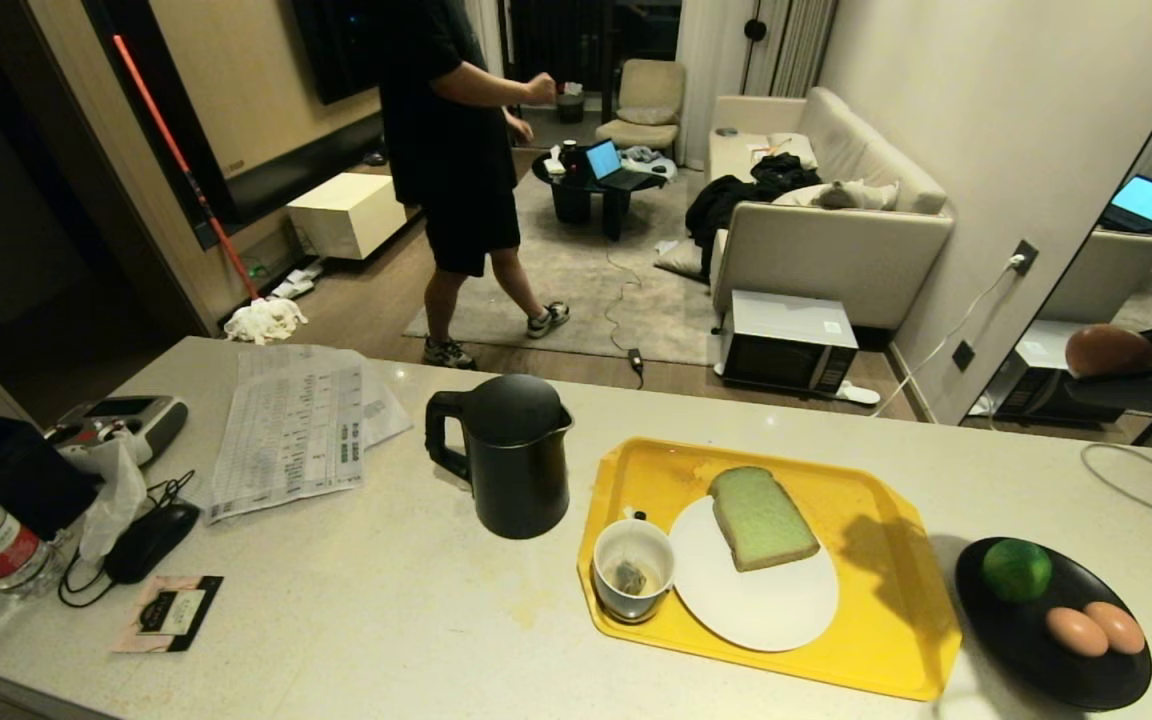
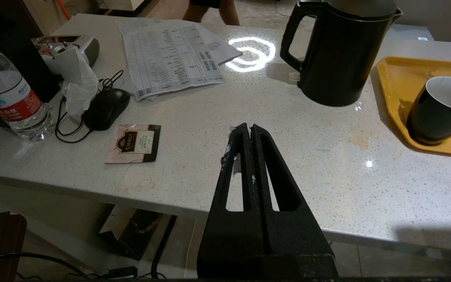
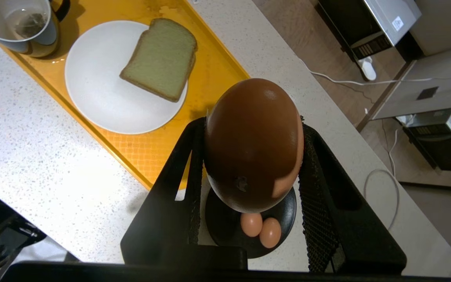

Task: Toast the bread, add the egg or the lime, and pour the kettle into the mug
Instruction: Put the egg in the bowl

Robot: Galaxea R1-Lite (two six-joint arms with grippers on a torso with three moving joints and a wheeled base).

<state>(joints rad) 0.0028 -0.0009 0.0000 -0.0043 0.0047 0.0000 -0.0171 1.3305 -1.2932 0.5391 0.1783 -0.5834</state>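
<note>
The right gripper (image 3: 253,156) clamps the egg (image 3: 253,143) high up, to the right of the tray (image 3: 147,150); lower it gently onto the plate (image 3: 100,90) beside the bread (image 3: 161,58). The left fingers (image 2: 245,156) are shut, empty.

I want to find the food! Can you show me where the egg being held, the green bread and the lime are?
egg (image 3: 253,145): right wrist view, middle of its shell, between the pincer fingers.
bread (image 1: 762,520): head view, middle of its green face.
lime (image 1: 1016,570): head view, middle of its peel.
</note>
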